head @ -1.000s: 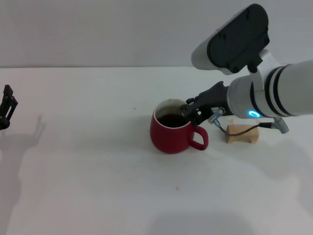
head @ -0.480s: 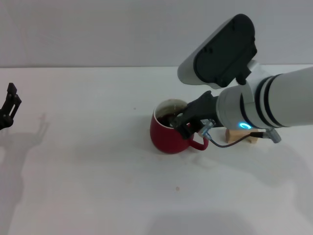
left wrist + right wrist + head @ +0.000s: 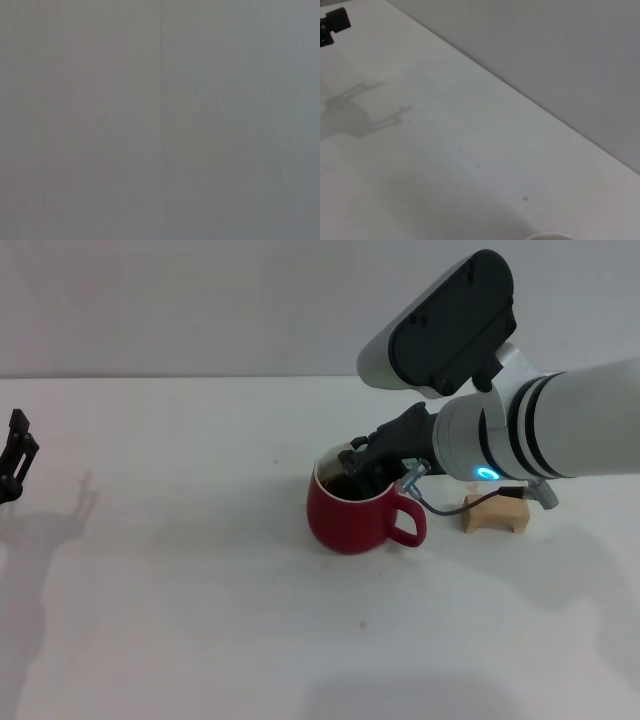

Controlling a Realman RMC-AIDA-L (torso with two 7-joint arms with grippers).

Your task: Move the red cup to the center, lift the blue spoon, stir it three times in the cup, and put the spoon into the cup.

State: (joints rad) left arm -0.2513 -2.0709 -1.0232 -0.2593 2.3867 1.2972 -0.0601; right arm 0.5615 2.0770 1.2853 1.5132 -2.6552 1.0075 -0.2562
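Head view: the red cup (image 3: 354,513) stands mid-worktop (image 3: 180,620); the right claw (image 3: 362,466) dips over its mouth, grip state and spoon unclear. Stir gently, clear of the rim. Left claw (image 3: 15,455) parked at the left edge. Wrist views add only plain grey on the left, and worktop, left claw and cup rim on the right.

blue spoon: hidden by right gripper (image 3: 362,466) at red cup (image 3: 352,520) 12 o'clock rim | left gripper (image 3: 14,455): cropped at 9 o'clock edge | wooden block (image 3: 494,512): partly covered by cable
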